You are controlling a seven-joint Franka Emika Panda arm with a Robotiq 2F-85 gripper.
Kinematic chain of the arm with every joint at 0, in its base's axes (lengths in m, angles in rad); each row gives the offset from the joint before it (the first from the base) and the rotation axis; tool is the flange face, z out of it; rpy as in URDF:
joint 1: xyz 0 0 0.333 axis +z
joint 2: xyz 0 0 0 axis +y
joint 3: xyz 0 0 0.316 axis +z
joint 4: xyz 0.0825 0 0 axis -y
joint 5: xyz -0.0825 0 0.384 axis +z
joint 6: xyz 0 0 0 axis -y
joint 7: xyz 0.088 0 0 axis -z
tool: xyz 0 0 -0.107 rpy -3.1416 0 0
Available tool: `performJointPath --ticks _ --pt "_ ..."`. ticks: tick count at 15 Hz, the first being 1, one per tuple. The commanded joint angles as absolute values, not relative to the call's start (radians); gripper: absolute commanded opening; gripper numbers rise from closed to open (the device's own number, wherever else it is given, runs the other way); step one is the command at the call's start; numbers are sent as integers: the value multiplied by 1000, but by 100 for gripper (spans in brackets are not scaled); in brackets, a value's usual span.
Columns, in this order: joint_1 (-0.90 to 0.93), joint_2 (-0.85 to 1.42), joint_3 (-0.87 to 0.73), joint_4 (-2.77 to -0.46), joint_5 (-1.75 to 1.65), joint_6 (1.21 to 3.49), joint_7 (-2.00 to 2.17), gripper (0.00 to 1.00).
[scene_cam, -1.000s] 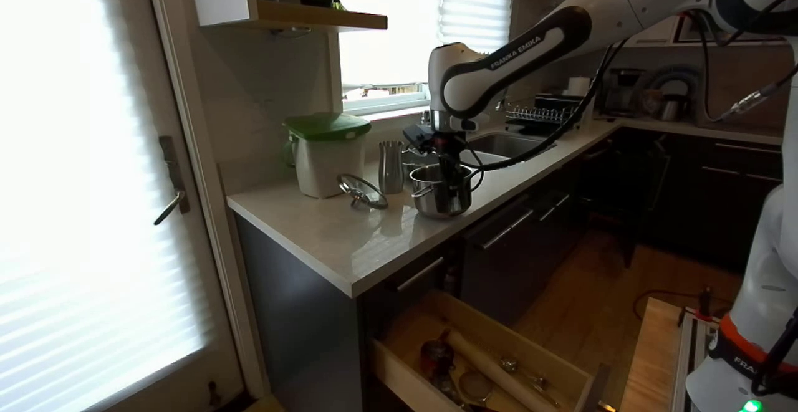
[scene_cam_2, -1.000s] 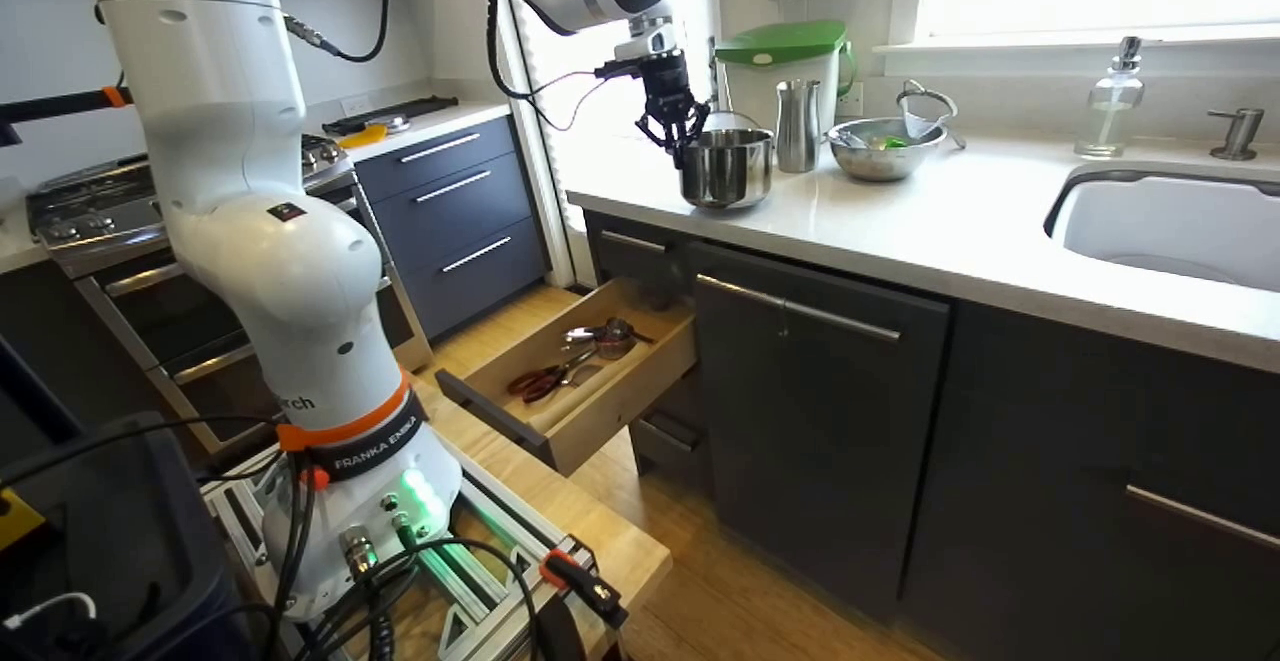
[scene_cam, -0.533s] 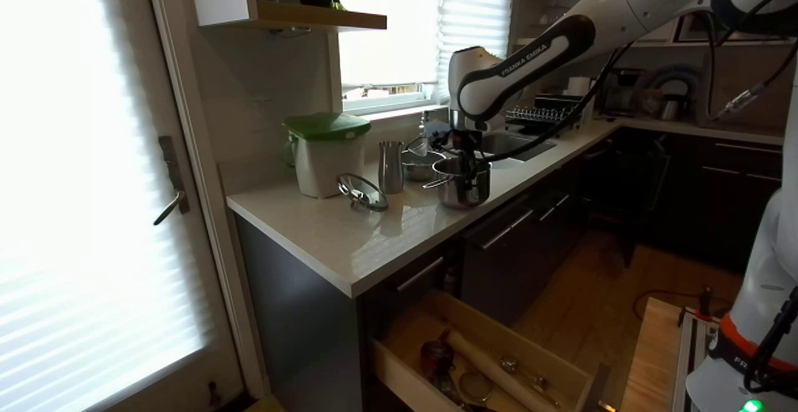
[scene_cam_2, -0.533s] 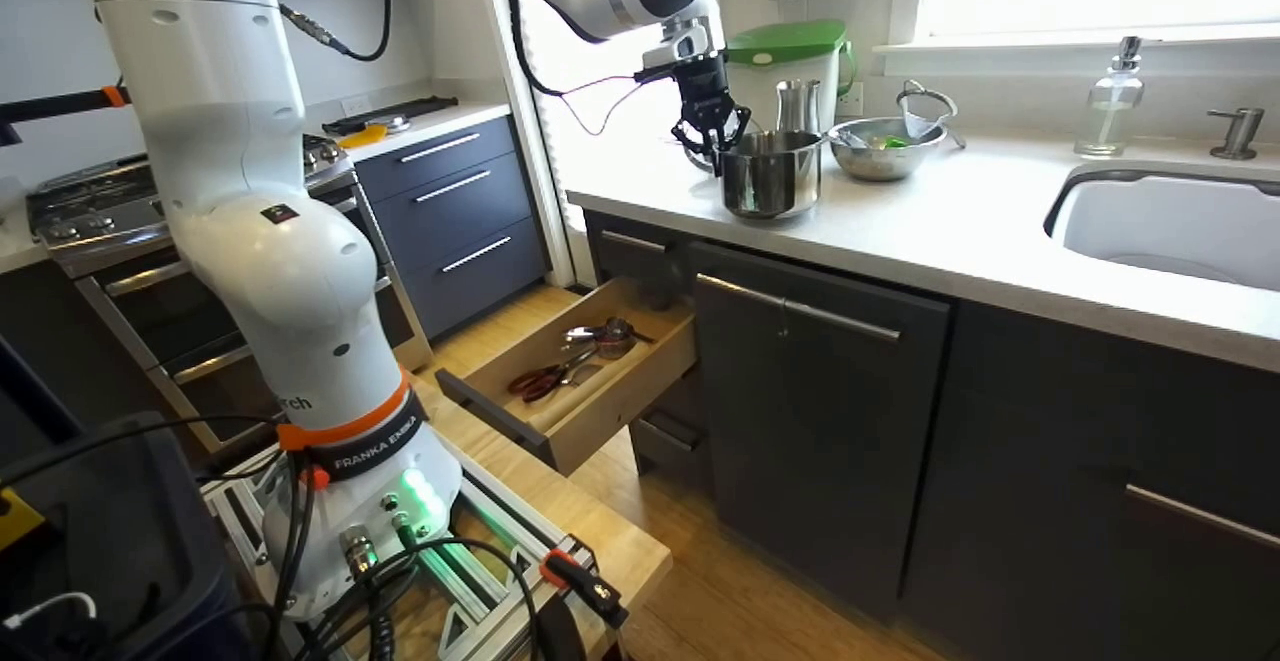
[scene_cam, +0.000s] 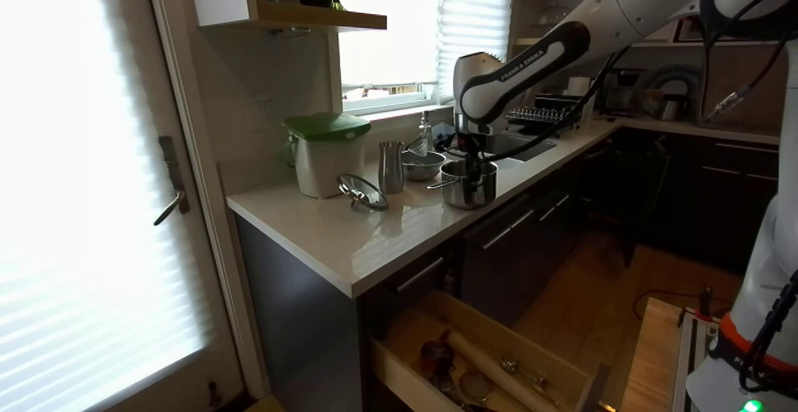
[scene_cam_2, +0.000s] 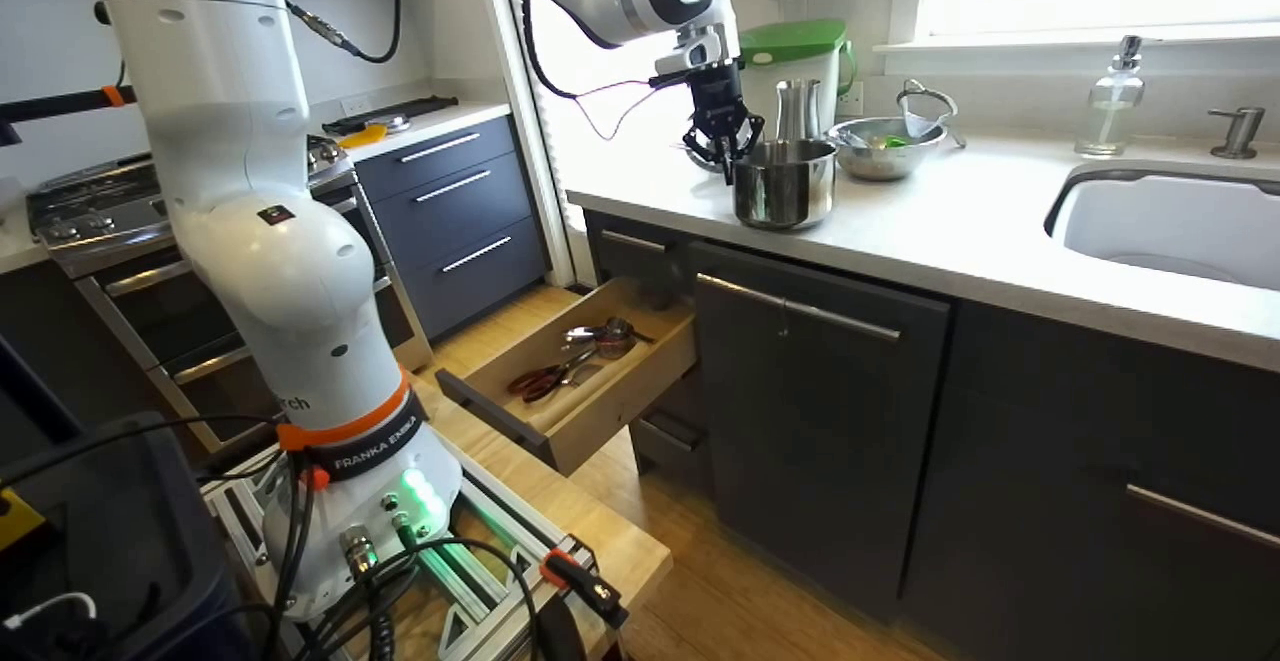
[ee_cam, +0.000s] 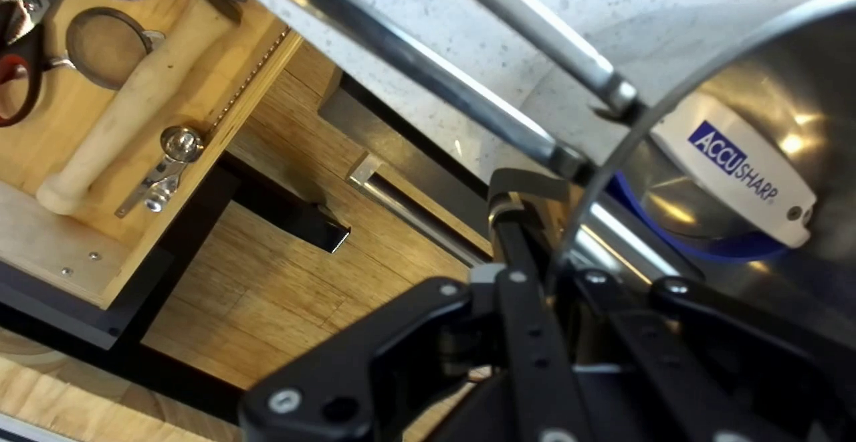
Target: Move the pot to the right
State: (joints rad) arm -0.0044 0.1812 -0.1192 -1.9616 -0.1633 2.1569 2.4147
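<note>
The pot (scene_cam: 469,189) is a shiny grey metal cylinder near the counter's front edge; it also shows in an exterior view (scene_cam_2: 785,186). Its long handle shows in an exterior view and in the wrist view. My gripper (scene_cam: 475,172) points down at the pot's near side, also in an exterior view (scene_cam_2: 728,165). In the wrist view, the gripper fingers (ee_cam: 552,281) close on the pot's wall (ee_cam: 628,138), one inside and one outside the rim. A white and blue sharpener (ee_cam: 735,168) lies inside the pot. The pot looks upright at counter level; its base contact is unclear.
A metal bowl (scene_cam_2: 882,163) with a strainer and a tall metal pitcher (scene_cam_2: 798,111) stand behind the pot. A glass lid (scene_cam: 363,192) and a green-lidded container (scene_cam: 328,159) are farther left. The sink (scene_cam_2: 1170,231) is along the counter. An open drawer (scene_cam_2: 590,371) sticks out below.
My gripper and the pot have moved together to the right in both exterior views, most of it in the first half second. The other things have stayed put.
</note>
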Motion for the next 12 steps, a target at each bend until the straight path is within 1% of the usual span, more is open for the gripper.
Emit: performJointPath --ticks 1,7,9,10,11,12 --pt "-36 197 -140 -1932 -152 2167 2424 1" --pt "-77 225 -180 -1906 -197 2259 2343 1" --pt "-111 243 -166 -1898 -70 2296 2234 1" --pt "-80 231 -182 -1925 -142 2265 2307 5" --pt "-88 239 -183 -1919 -107 2275 2270 5" --pt "-92 246 -184 -1915 -90 2278 2251 1"
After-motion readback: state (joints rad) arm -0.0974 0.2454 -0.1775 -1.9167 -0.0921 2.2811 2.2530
